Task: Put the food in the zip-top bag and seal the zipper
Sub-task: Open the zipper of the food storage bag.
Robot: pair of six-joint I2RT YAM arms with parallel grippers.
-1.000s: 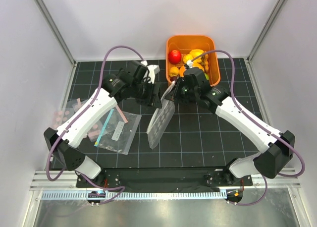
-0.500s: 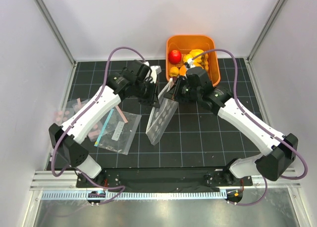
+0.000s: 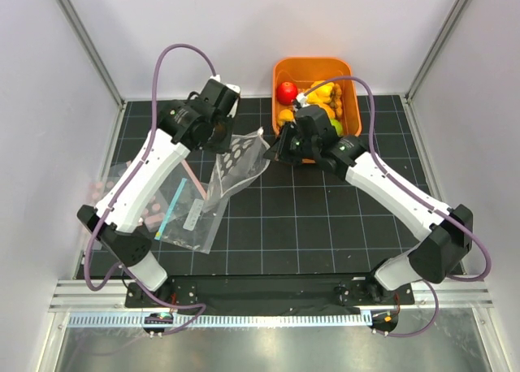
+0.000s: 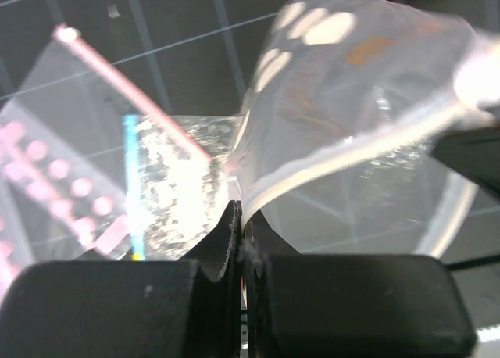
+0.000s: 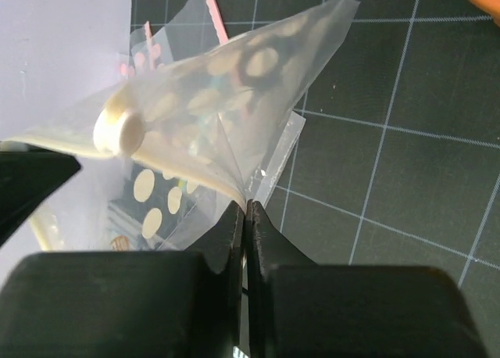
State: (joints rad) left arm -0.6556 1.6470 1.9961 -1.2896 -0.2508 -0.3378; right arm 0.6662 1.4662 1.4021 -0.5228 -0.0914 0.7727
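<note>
Clear white-dotted zip-top bag (image 3: 236, 165) is being held up between both arms, just left of the orange plastic basket (image 3: 315, 61) holding the toy food (image 3: 286, 92). Left end effector (image 4: 238, 217) is clenching the bag's zipper (image 4: 351, 147) edge. Right end effector (image 5: 246, 209) is pinching another bag edge. The bag's lower corner is overhanging a flat teal-striped bag (image 3: 188, 222). Black gridded surface (image 3: 325, 218) is lying open toward the bases.

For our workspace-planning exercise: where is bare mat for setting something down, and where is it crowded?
Free: the mat near-centre, in front of the dotted bag, and the corner right of the orange basket. Crowded: the left side, under the teal-strip bag and pink-dotted bag, and mid-table, where the left gripper and right gripper hold that bag.
</note>
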